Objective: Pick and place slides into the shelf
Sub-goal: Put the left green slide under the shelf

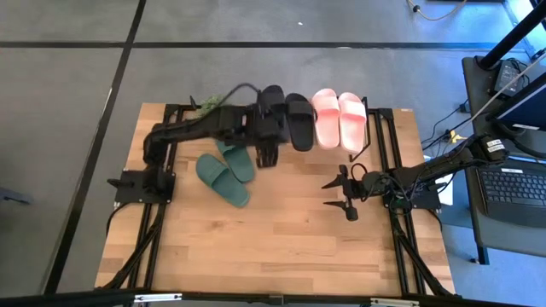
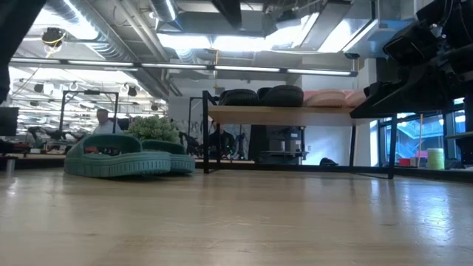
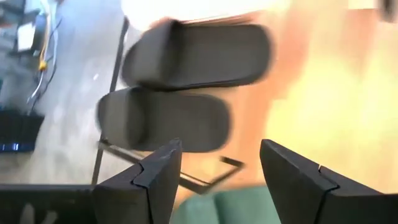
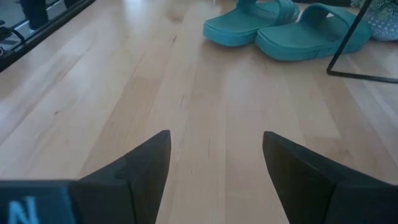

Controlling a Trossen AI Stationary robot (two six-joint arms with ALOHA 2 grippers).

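The black slides (image 1: 290,118) and the pink slides (image 1: 339,119) lie side by side, soles down, on the shelf (image 2: 295,114) at the table's far edge. In the low view the black slides (image 2: 262,96) and pink slides (image 2: 332,98) show on its top plank. The green slides (image 1: 225,172) lie on the table, left of and nearer than the shelf. My left gripper (image 1: 264,156) hangs open and empty above the shelf's near left corner, over the black slides (image 3: 186,56). My right gripper (image 1: 335,194) waits open over the table's right half.
A small potted plant (image 2: 151,129) stands at the far left, behind the green slides (image 2: 126,157). The shelf's thin black frame (image 3: 205,180) runs below my left gripper (image 3: 217,149). Bare wooden tabletop (image 4: 186,93) stretches ahead of my right gripper (image 4: 216,134) toward the green slides (image 4: 292,28).
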